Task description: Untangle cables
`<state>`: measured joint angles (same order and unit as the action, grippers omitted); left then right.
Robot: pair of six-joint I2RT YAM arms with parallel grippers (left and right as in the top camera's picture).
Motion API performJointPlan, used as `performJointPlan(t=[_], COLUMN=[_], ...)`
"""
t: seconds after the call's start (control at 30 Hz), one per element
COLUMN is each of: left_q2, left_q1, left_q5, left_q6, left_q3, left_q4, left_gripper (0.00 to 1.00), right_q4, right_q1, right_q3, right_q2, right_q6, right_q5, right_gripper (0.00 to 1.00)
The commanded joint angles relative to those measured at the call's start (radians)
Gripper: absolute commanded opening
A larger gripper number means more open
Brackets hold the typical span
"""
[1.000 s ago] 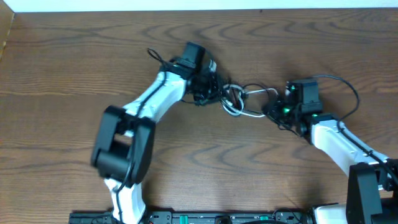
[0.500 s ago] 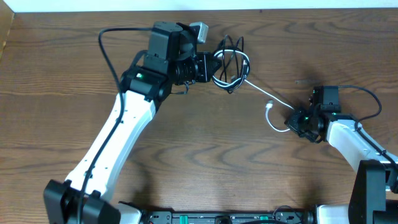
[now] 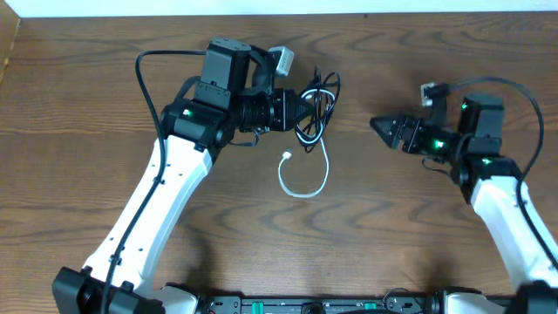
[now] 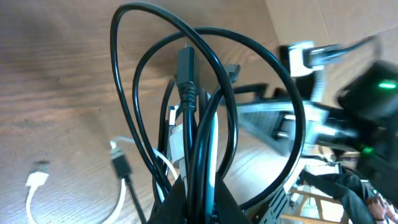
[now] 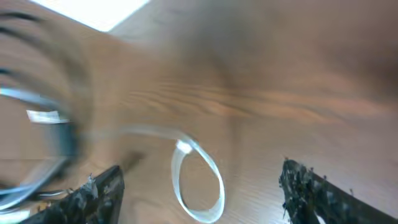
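Note:
My left gripper (image 3: 299, 109) is shut on a bundle of the cables, held up at the back middle of the table. The black cable (image 3: 320, 96) stands out of it in several loops. The white cable (image 3: 307, 193) runs down from the bundle and curls in the air, its plug end (image 3: 286, 158) free. In the left wrist view the black loops (image 4: 185, 74) rise from the shut jaws, with a white plug (image 4: 35, 183) hanging at the lower left. My right gripper (image 3: 379, 126) is open and empty, right of the bundle and apart from it. The blurred right wrist view shows the white loop (image 5: 199, 180) between its spread fingers (image 5: 102, 190).
The brown wooden table (image 3: 410, 227) ends at a pale strip (image 3: 279, 7) along the back. Thick black arm wires (image 3: 141, 70) (image 3: 523, 94) arc beside the left wrist and over the right wrist. The right arm (image 4: 367, 93) shows behind the loops in the left wrist view.
My right gripper has opened and let go of the white cable, then moved up and back. The freed white end has swung left and now curls below the bundle. The left gripper has stayed shut.

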<state>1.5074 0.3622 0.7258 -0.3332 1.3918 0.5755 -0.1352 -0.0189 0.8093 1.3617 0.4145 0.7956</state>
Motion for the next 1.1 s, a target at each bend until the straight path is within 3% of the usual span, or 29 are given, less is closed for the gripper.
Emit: performJointPlan(t=[0.0, 0.13, 0.3, 0.57, 0.8, 0.9, 1.07], left_q2=[0.037, 0.079, 0.102, 0.102, 0.102, 0.102, 0.101], left_q1=[0.013, 0.035, 0.039, 0.056, 0.105, 0.108, 0.071], left_q5=[0.022, -0.02, -0.02, -0.019, -0.02, -0.044, -0.089], left_q6=[0.021, -0.046, -0.046, -0.08, -0.08, -0.08, -0.08], left_q3=[0.002, 0.002, 0.002, 0.002, 0.002, 0.002, 0.002], left_q4=[0.0, -0.002, -0.004, -0.004, -0.004, -0.004, -0.021], left_gripper=[0.07, 0.07, 0.07, 0.07, 0.07, 0.08, 0.07], right_q4=[0.055, 0.152, 0.21, 0.212, 0.29, 0.238, -0.084], right_q1=[0.055, 0.147, 0.219, 0.298, 0.322, 0.322, 0.3], right_q3=[0.013, 0.013, 0.013, 0.013, 0.013, 0.013, 0.013], right_q2=[-0.035, -0.034, -0.034, -0.029, 0.009, 0.025, 0.026], right_q6=[0.103, 0.185, 0.25, 0.375, 0.457, 0.472, 0.487], right_q5=[0.13, 0.142, 0.117, -0.204, -0.296, -0.345, -0.577], right_gripper=[0.72, 0.69, 0.67, 0.54, 0.49, 0.33, 0.12])
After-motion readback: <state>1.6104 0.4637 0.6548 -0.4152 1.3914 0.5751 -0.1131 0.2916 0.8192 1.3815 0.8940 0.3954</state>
